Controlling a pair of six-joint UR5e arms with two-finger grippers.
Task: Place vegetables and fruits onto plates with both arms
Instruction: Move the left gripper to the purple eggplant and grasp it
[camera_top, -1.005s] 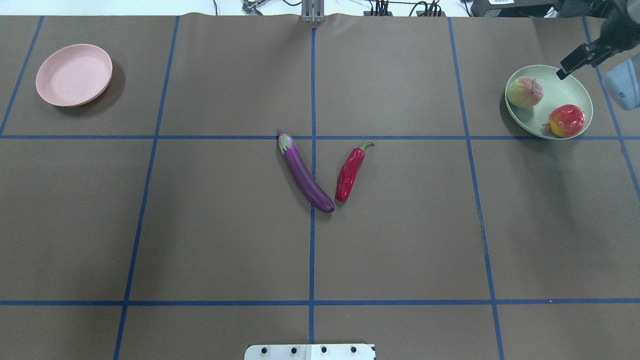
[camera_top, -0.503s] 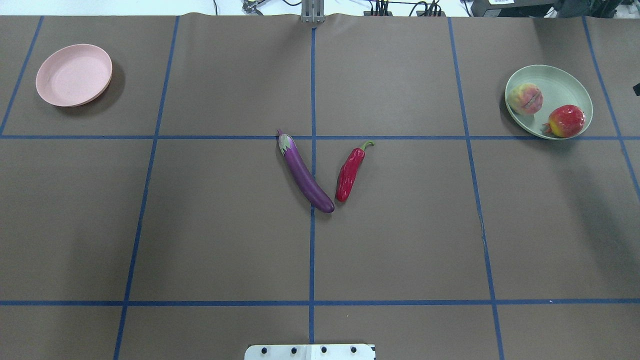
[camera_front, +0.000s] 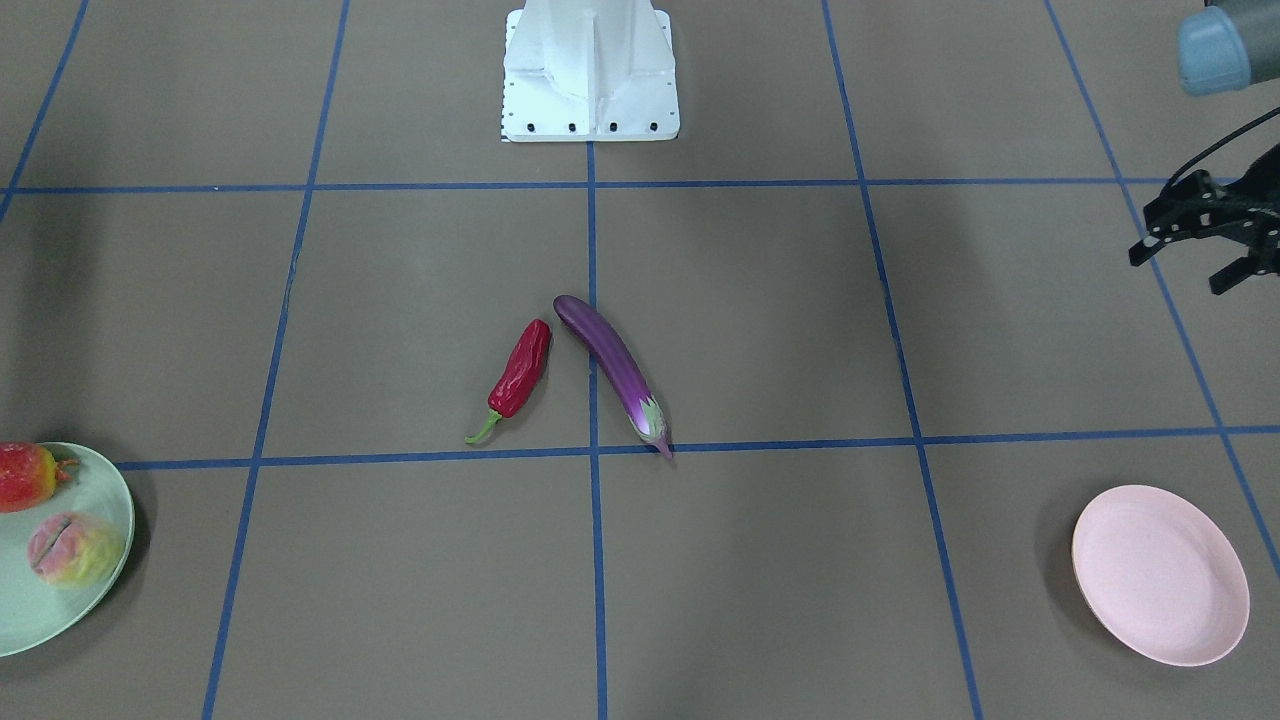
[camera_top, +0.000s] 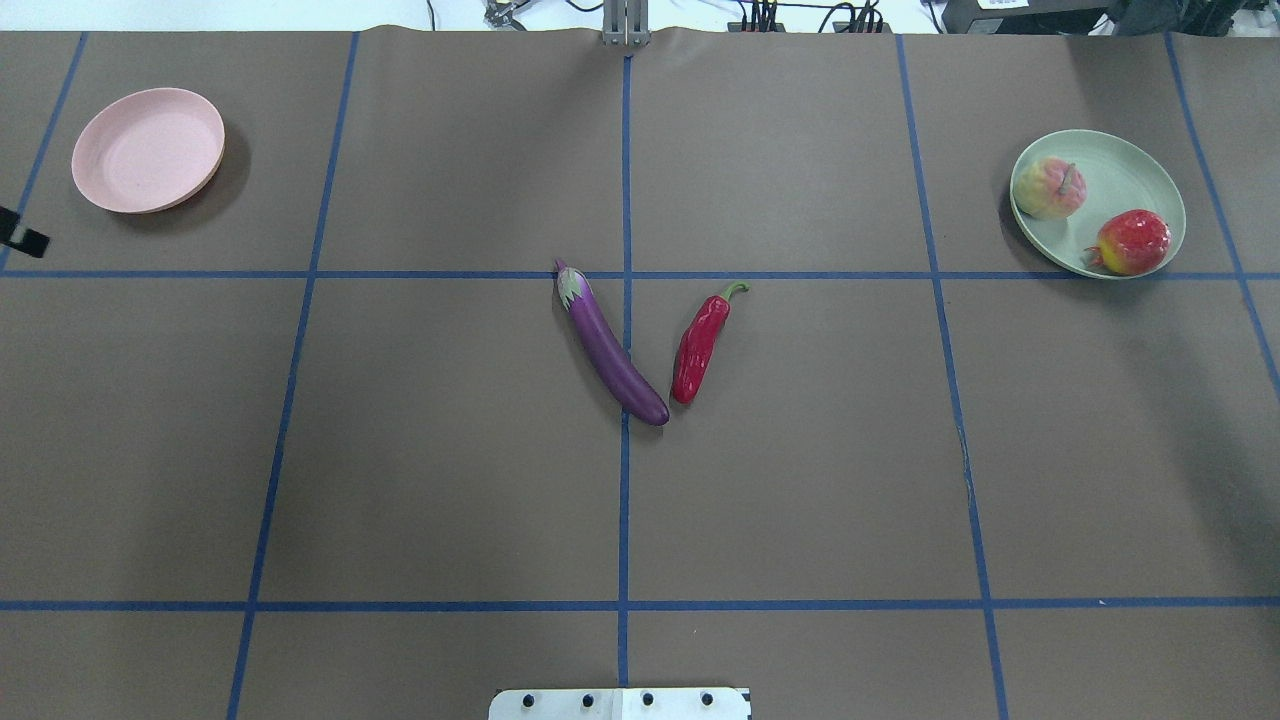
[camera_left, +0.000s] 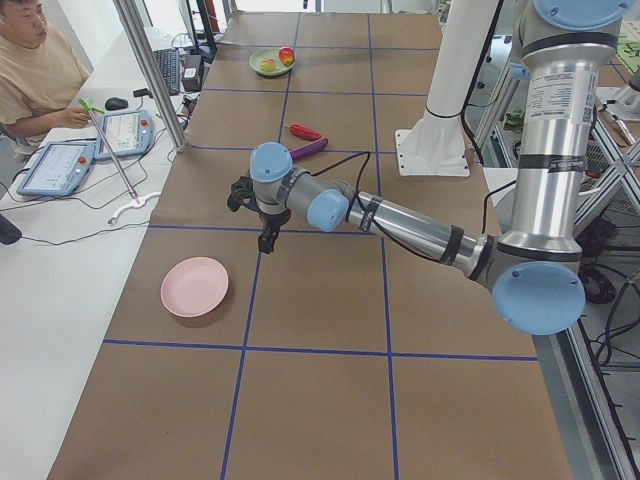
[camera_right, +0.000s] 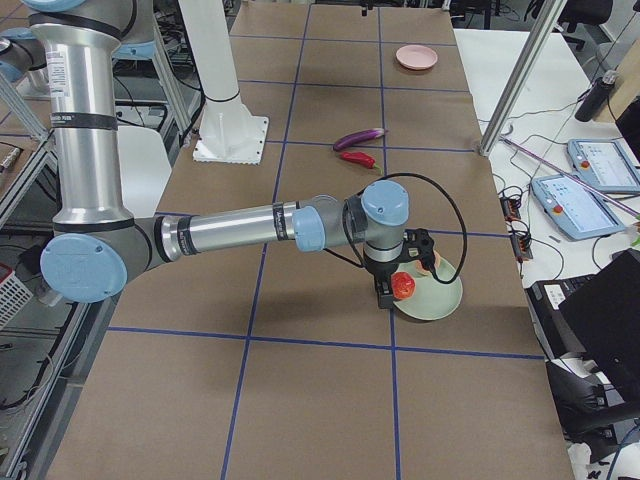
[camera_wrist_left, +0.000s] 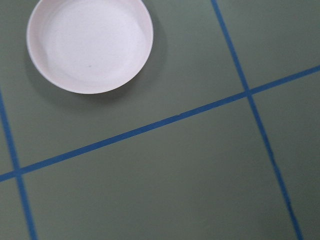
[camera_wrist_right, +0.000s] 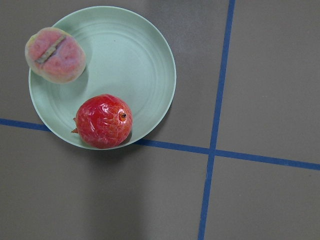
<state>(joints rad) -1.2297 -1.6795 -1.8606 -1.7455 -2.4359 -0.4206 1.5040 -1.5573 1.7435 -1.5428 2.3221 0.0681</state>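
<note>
A purple eggplant (camera_top: 610, 345) and a red chili pepper (camera_top: 700, 345) lie side by side on the table's middle, apart from both arms. The peach (camera_top: 1048, 187) and the bumpy red fruit (camera_top: 1132, 241) rest in the mint green plate (camera_top: 1135, 165) at the far right. At the far left the pink plate (camera_top: 148, 150) holds nothing. My left gripper (camera_front: 1180, 270) hovers open and holds nothing, a little nearer the robot than the pink plate (camera_front: 1160, 575). Only the right side view shows my right gripper (camera_right: 385, 292), above the green plate's (camera_right: 440, 298) edge; it is open and holds nothing.
The white pedestal base (camera_front: 590, 70) stands at the table's robot side. Blue tape lines divide the brown tabletop. A person (camera_left: 30, 70) sits at a side desk with tablets (camera_left: 125, 132), beyond the table's far edge.
My right gripper drew back from above the green plate and left the overhead view to the right. The peach turned in the plate. The left gripper's tip came in at the left edge.
</note>
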